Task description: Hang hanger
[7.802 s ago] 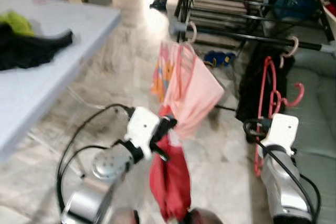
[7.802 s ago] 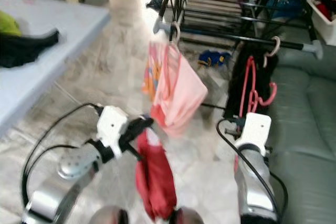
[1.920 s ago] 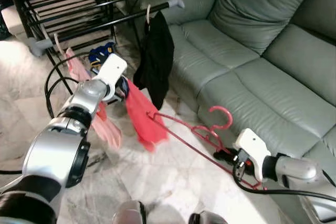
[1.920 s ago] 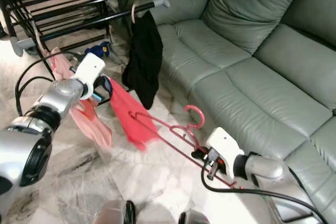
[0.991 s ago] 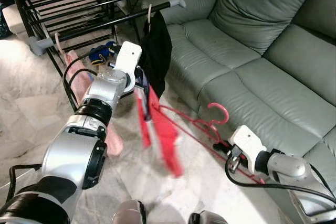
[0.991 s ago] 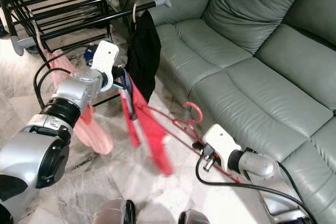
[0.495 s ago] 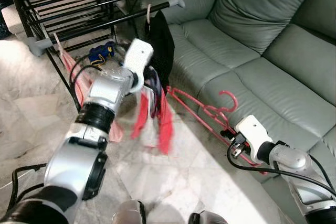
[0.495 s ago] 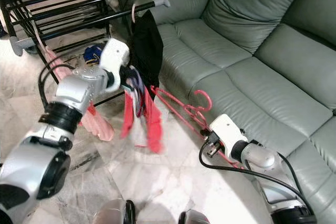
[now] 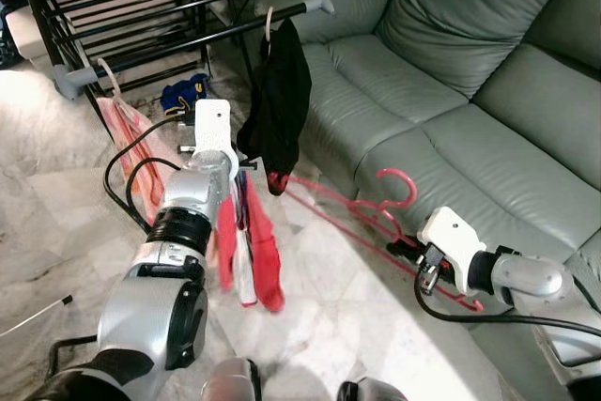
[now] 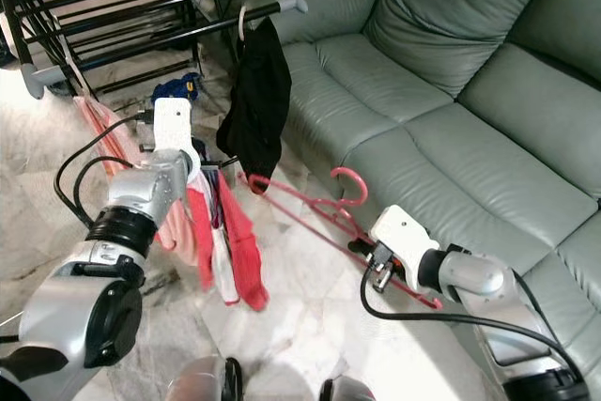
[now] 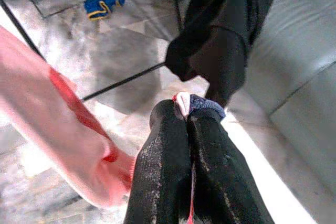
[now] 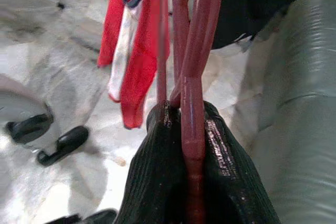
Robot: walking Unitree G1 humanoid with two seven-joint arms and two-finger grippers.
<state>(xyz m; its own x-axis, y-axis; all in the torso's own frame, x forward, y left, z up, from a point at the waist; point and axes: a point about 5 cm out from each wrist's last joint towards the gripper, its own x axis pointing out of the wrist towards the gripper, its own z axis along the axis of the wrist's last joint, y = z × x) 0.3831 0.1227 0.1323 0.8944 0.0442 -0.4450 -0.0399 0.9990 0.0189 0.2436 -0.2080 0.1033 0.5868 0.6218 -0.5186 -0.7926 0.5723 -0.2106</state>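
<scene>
My left gripper (image 9: 241, 169) is shut on the top of a red and white garment (image 9: 256, 243), which hangs straight down above the floor. In the left wrist view its fingers (image 11: 163, 145) pinch the cloth. My right gripper (image 9: 407, 250) is shut on one shoulder of a pink-red hanger (image 9: 359, 219), low beside the sofa. In the right wrist view the hanger (image 12: 191, 93) runs out from between the fingers. The hanger's hook (image 9: 400, 182) points up, and its far end reaches toward the red garment. The black rack bar (image 9: 188, 40) is behind.
A black garment (image 9: 282, 100) hangs from the rack bar just behind my left gripper, and a pink garment (image 9: 127, 133) hangs at the bar's left end. A grey-green sofa (image 9: 470, 91) stands on the right. A blue item (image 9: 185, 96) lies under the rack.
The head camera has turned from a table toward the sofa. In the last second my left gripper swung the red garment up and then back left; it now hangs still. The hanger shifted slightly.
</scene>
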